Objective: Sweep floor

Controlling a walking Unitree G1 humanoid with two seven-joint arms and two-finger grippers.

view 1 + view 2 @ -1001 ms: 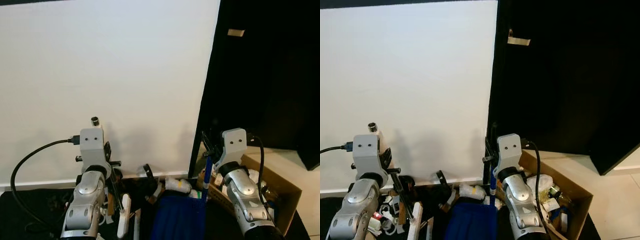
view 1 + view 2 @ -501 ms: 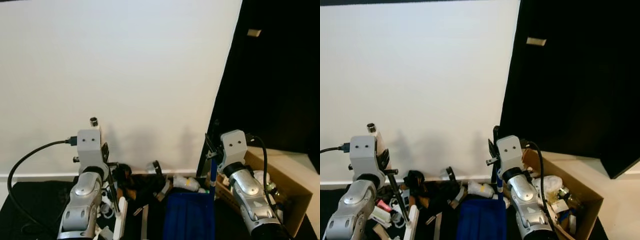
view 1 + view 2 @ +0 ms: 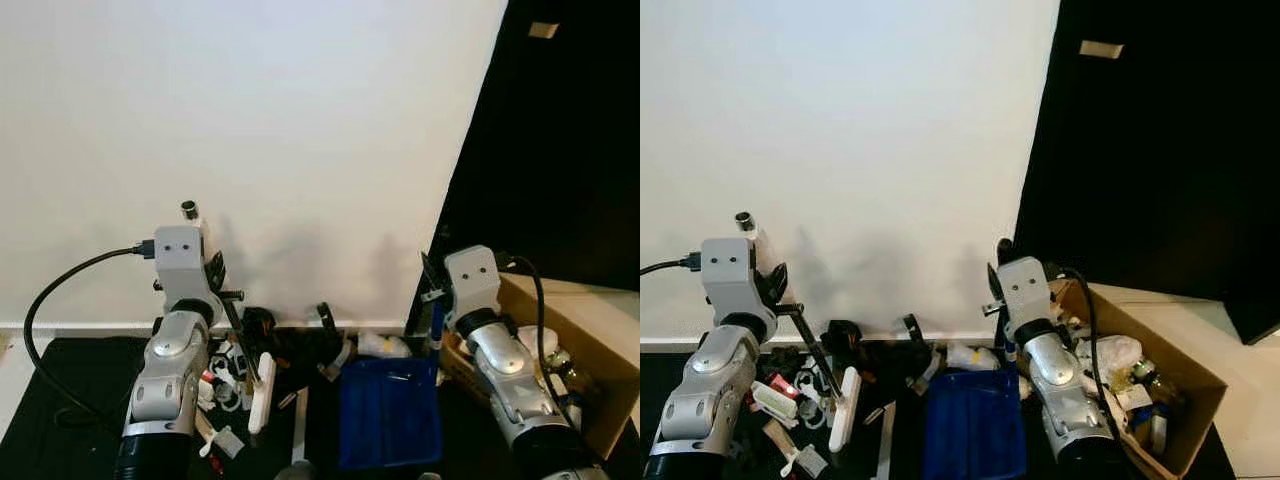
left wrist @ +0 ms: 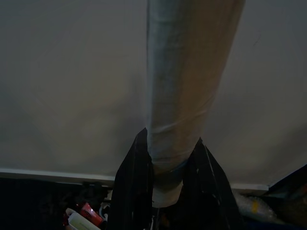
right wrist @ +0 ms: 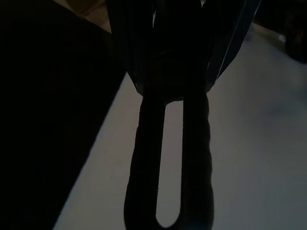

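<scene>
The left hand (image 4: 165, 191) is clamped on a broom handle (image 4: 184, 96) and the right hand (image 5: 168, 86) on a blue dustpan (image 3: 388, 410) set just right of litter (image 3: 225, 375) by the wall, so sweeping litter rightward into it seems next.

White wall (image 3: 250, 120) closing the far side, black panel (image 3: 570, 150) far right, cardboard box (image 3: 590, 330) blocking the right, small clutter (image 3: 235, 365) and blue dustpan (image 3: 388, 410) covering the dark mat (image 3: 60, 400), open mat near left.
</scene>
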